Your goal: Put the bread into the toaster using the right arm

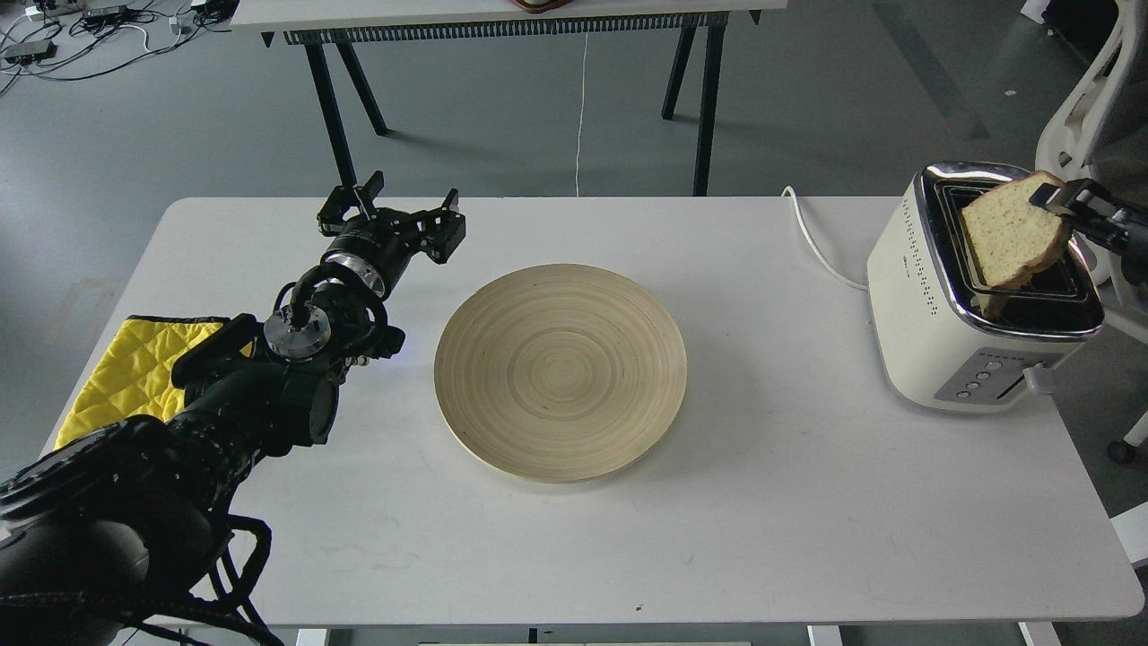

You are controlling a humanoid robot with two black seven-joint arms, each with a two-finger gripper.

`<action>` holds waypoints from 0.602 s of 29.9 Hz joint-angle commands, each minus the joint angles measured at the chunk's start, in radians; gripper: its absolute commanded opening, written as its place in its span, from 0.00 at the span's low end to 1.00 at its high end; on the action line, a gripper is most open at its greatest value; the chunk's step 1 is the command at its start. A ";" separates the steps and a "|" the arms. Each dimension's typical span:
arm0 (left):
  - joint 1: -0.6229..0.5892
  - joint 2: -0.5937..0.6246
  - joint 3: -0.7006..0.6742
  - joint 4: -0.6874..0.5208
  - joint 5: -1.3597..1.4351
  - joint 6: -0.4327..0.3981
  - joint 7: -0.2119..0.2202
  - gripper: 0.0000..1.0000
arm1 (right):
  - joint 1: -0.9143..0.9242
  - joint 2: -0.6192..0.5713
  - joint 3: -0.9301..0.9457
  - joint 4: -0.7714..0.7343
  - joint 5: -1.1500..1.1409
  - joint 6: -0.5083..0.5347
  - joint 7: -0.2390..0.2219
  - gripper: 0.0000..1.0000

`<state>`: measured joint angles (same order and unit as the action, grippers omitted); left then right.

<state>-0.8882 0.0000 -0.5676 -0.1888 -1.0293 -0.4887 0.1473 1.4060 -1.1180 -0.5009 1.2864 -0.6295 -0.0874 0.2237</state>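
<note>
The cream-white toaster [933, 332] with a chrome top stands at the table's right edge. The bread [1009, 235], a pale slice with brown crust, is tilted with its lower edge down inside a toaster slot. My right gripper [1058, 202] comes in from the right edge and is shut on the bread's upper right corner. My left gripper [392, 213] is open and empty above the table's back left, left of the plate.
A round wooden plate [560, 372] sits empty at the table's middle. A yellow quilted cloth [126, 368] lies at the left edge. The toaster's white cord [812, 238] runs off the back. A second table [502, 18] stands behind; a white chair [1099, 90] is at right.
</note>
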 commanded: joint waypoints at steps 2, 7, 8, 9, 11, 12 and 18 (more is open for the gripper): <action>0.000 0.000 0.000 0.000 0.000 0.000 0.000 1.00 | -0.001 0.026 0.004 -0.024 0.007 -0.012 -0.012 0.43; 0.000 0.000 0.000 0.000 0.000 0.000 0.000 1.00 | -0.002 0.046 0.009 -0.064 0.017 -0.012 -0.012 0.77; 0.000 0.000 0.000 0.000 0.000 0.000 0.000 1.00 | -0.002 0.047 0.009 -0.067 0.027 -0.012 -0.012 0.91; 0.000 0.000 0.000 0.000 0.000 0.000 0.000 1.00 | -0.002 0.049 0.009 -0.067 0.034 -0.011 -0.014 1.00; 0.000 0.000 0.000 0.000 0.000 0.000 0.000 1.00 | -0.002 0.055 0.010 -0.073 0.054 -0.005 -0.021 1.00; 0.000 0.000 0.000 0.000 0.000 0.000 0.000 1.00 | -0.001 0.061 0.013 -0.073 0.065 -0.005 -0.024 1.00; 0.000 0.000 0.000 0.000 0.000 0.000 0.000 1.00 | 0.011 0.108 0.149 -0.070 0.193 -0.011 -0.027 1.00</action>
<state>-0.8882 0.0000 -0.5675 -0.1887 -1.0293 -0.4887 0.1472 1.4168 -1.0359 -0.4351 1.2115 -0.5164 -0.0935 0.1972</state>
